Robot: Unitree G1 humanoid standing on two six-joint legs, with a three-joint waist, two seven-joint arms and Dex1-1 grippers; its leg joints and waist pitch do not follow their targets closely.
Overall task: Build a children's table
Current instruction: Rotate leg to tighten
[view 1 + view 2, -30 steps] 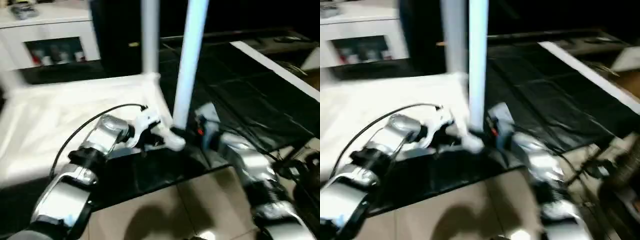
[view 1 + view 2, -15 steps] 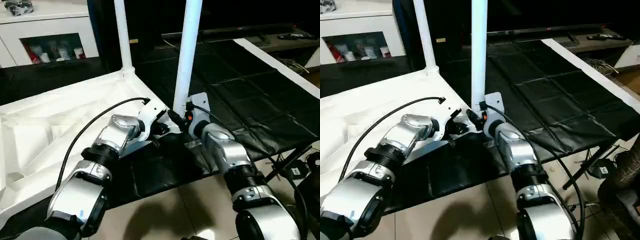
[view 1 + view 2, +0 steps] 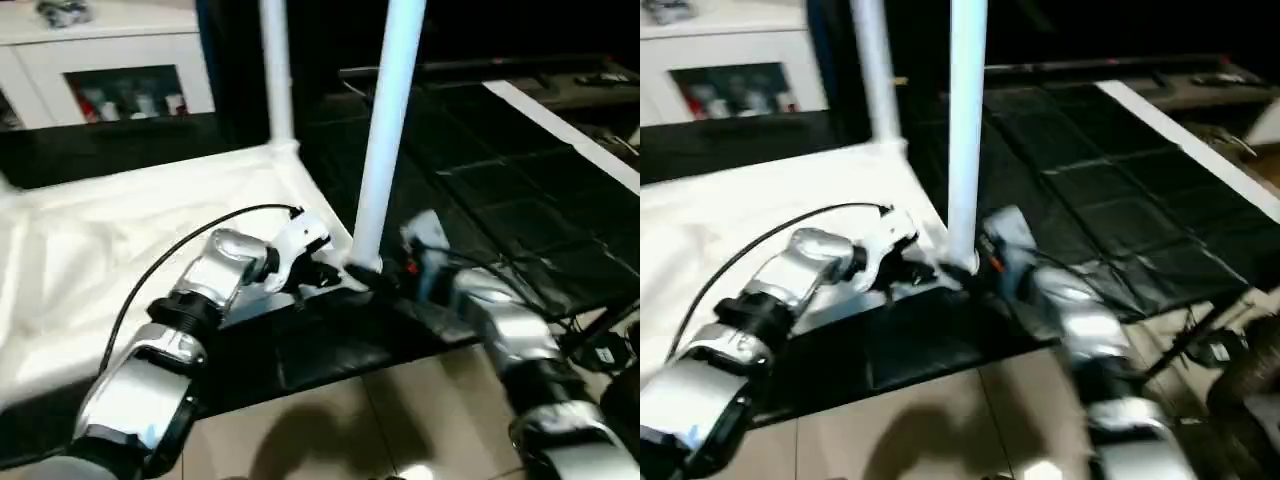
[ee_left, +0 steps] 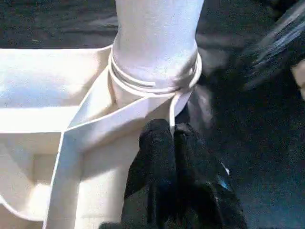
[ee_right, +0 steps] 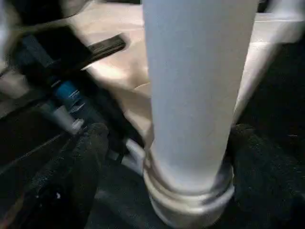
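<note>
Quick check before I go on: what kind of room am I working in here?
Probably a home living room. A white cabinet with a glass door stands at the back, the floor is pale tile, and the upside-down tabletop lies on a low surface under a black cover.

Both upright legs, near leg and far leg, cut off at 12 o'clock edge. Tabletop runs off at 9 o'clock. Right gripper motion-blurred at right of near leg's base. Cabinet contents too blurred to tell.
</note>
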